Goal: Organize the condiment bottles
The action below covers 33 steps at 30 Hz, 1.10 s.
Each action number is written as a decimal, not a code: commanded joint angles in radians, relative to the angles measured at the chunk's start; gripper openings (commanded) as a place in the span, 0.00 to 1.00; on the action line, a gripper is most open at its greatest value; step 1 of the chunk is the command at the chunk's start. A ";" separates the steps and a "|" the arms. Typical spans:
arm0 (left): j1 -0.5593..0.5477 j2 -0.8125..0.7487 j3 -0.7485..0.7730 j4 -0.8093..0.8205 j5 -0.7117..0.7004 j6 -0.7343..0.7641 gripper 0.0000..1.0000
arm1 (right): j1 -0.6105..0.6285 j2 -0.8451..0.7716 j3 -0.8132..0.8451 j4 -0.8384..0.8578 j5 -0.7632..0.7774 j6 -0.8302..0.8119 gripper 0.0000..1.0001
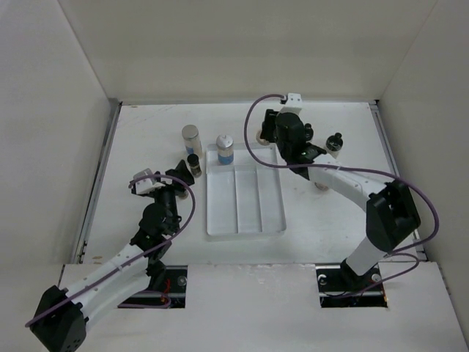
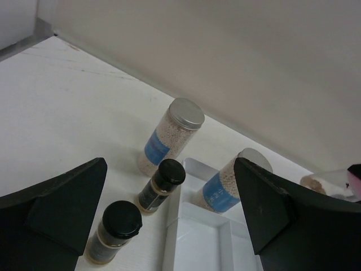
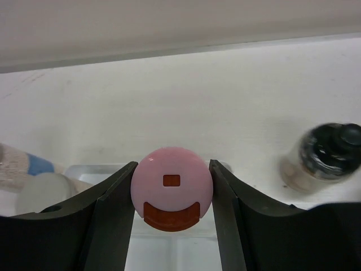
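Note:
My right gripper (image 3: 172,226) is shut on a pink-capped bottle (image 3: 172,189), holding it over the far end of the white tray (image 1: 245,213); in the top view this gripper (image 1: 272,139) is at the tray's far right corner. My left gripper (image 2: 169,226) is open and empty, left of the tray (image 2: 197,243). In front of it stand two black-capped bottles (image 2: 161,183) (image 2: 113,231) and a silver-capped bottle (image 2: 172,135) with a blue label. A white-capped bottle (image 2: 231,180) stands in the tray's far compartment (image 1: 225,149). A dark-topped jar (image 3: 327,152) stands to the right.
White walls enclose the table on the far, left and right sides. Another small dark-capped bottle (image 1: 308,132) stands just right of the right wrist. The right arm's forearm (image 1: 344,183) reaches across the table right of the tray.

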 commanded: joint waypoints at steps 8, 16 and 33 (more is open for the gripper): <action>0.017 -0.020 -0.022 0.038 -0.037 -0.012 1.00 | 0.082 0.221 0.186 0.027 -0.071 0.025 0.45; 0.009 0.008 -0.020 0.055 -0.027 -0.019 1.00 | 0.116 0.273 0.149 0.016 -0.068 0.088 0.49; -0.006 -0.012 -0.019 0.055 -0.017 -0.009 1.00 | 0.030 -0.077 -0.146 -0.009 0.047 0.106 0.79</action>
